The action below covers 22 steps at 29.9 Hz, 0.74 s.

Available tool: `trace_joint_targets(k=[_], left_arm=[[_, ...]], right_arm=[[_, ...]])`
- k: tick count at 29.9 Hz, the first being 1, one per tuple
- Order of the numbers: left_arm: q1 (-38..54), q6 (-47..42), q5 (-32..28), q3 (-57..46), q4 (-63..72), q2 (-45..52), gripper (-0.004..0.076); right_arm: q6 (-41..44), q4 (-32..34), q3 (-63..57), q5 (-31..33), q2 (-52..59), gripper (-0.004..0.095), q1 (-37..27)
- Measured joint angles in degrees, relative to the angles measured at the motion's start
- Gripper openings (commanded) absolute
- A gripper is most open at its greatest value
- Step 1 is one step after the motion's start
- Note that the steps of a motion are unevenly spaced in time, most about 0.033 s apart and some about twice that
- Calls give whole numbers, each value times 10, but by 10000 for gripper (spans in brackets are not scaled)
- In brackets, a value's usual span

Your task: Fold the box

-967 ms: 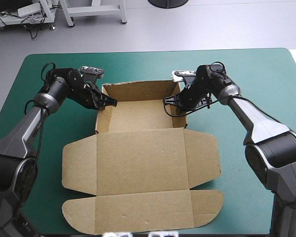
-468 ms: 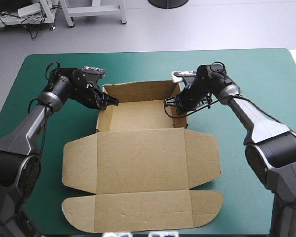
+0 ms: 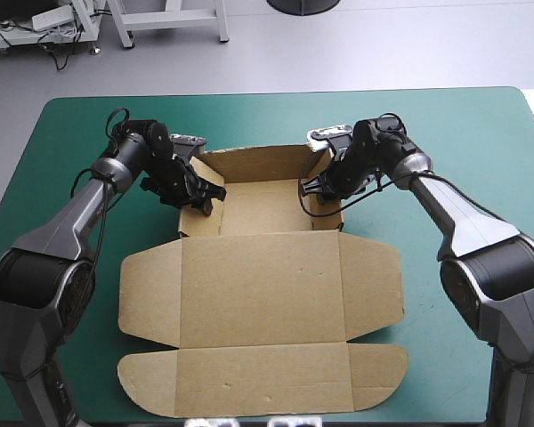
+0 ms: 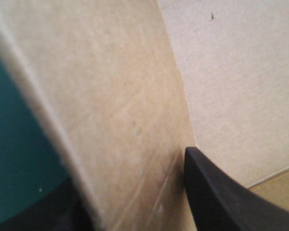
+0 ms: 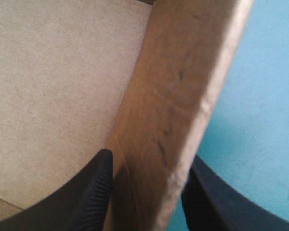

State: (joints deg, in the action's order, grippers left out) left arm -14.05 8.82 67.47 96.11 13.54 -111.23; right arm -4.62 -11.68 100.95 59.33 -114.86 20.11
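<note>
The brown box (image 3: 262,294) lies mid-table as an open tray with its lid flat toward the near edge. Its far part has raised walls around a floor (image 3: 265,205). My left gripper (image 3: 200,197) straddles the tray's left wall (image 4: 111,110), one black finger (image 4: 221,197) inside and the other outside, partly open around the board. On the opposite side, my right gripper (image 3: 325,191) straddles the right wall (image 5: 178,96) in the same way, with one finger (image 5: 98,187) on the inner face. Teal-green cover shows beyond each wall's outer side.
The teal-green table (image 3: 481,133) has bare cover to the right, to the left and behind the box. The lid's rounded flaps (image 3: 378,365) reach close to the near edge.
My left gripper has moved inward to the right with the left wall, and the whole box has slid slightly right. The right gripper has held its place on the right wall.
</note>
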Motion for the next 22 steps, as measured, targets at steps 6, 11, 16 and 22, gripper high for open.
trace_joint_targets(k=[6,11,16,22], left_arm=[[0,-4,4,52,4,0,371],[0,-12,12,76,-5,0,371],[0,-15,30,106,-7,0,370],[0,-15,35,196,-5,8,330]], right_arm=[[-2,29,37,9,0,439,0],[-4,32,82,21,0,438,0],[-4,38,127,64,0,438,0],[2,60,191,115,0,438,0]])
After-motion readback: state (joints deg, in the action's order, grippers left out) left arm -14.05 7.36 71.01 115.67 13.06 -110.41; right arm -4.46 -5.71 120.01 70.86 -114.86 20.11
